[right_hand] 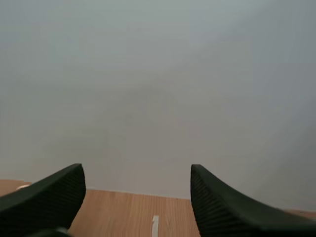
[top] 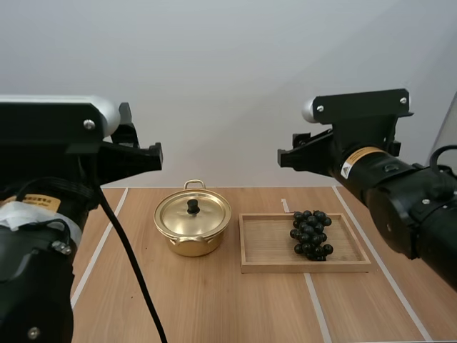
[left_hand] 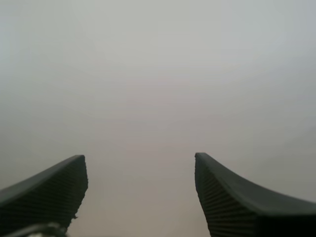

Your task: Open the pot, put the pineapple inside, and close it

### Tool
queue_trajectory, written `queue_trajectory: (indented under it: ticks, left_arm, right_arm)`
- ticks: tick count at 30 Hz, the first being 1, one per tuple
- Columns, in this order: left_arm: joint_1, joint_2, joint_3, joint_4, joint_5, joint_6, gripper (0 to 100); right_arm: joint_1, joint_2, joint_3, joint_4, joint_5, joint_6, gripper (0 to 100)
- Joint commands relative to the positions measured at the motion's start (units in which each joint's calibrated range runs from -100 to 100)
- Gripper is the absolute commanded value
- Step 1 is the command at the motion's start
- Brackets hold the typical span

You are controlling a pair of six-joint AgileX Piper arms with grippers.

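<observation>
Right claw (right_hand: pixel 136 172) stands open over the table (right_hand: pixel 123 215).

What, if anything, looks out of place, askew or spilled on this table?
Nothing is spilled or askew: the pot stands upright with its lid seated, and the wooden tray lies flat beside it. One oddity: the fruit on that tray is a bunch of dark grapes, not the pineapple the task names.

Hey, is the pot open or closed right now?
Closed. The lid sits flat on the pot, its black knob pointing up, covering the whole opening.
</observation>
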Motion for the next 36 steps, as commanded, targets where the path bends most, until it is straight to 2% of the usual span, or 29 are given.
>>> queue_trajectory:
  ticks: [1, 10, 15, 20, 25, 31, 36]
  left_arm:
    - [0.08, -0.7, 1.6, 0.4, 2.4, -0.2, 100]
    - [0.08, -0.7, 6.2, 2.2, 20.2, 0.9, 100]
    - [0.08, -0.7, 10.2, 2.2, 20.4, 0.9, 100]
    - [0.08, -0.7, 15.4, 2.2, 18.6, 0.9, 100]
    - [0.08, -0.7, 21.6, 4.4, 7.2, 0.4, 100]
    - [0.08, -0.7, 26.9, 4.7, -24.0, -5.4, 100]
    - [0.08, -0.7, 26.9, 4.7, -25.5, -5.5, 100]
  right_arm:
    - [-0.2, -1.6, 3.7, -0.4, -2.5, -0.6, 100]
    - [-0.5, -3.3, 13.9, -0.4, -4.7, -5.5, 100]
    - [-1.0, -3.3, 16.8, 0.2, -8.3, -5.7, 100]
    - [-1.0, -3.3, 16.9, 0.7, -5.9, -5.7, 100]
    - [-1.0, -3.3, 17.0, 4.1, -5.7, -5.7, 100]
    - [-1.0, -4.7, 17.0, 6.6, -5.5, -5.7, 100]
    - [-1.0, -15.7, 20.7, 6.6, -6.8, -5.0, 100]
